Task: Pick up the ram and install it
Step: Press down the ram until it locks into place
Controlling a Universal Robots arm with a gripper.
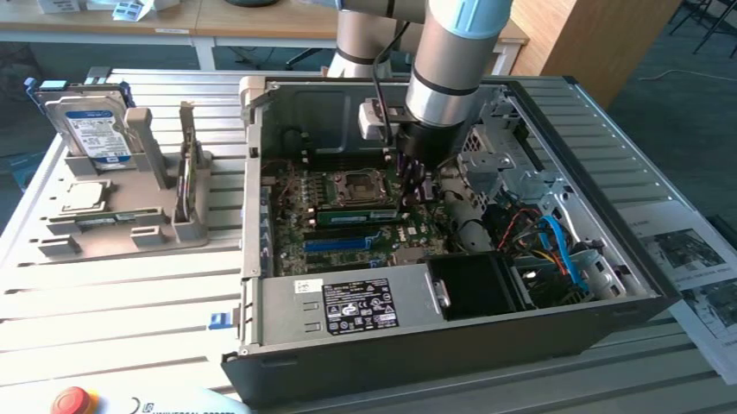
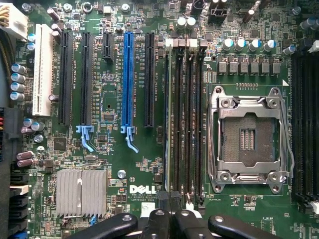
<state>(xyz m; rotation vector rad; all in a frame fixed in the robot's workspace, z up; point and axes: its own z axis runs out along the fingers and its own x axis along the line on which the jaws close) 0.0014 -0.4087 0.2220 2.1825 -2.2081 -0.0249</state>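
Fingers of the one gripper (image 1: pixel 417 197) are pressed together, low inside the open computer case (image 1: pixel 461 349). They sit at one end of the one ram (image 1: pixel 351 216), which stands on edge just beside the one empty CPU socket (image 1: pixel 351 185); whether they pinch it or only touch it cannot be told. In the wrist view, the gripper (image 2: pixel 170 219) hangs over a bank of four memory slots (image 2: pixel 189 124). On the exterior view's left, a grey holder (image 1: pixel 116 240) carries one hard drive (image 1: pixel 92 129) and one CPU chip (image 1: pixel 78 197).
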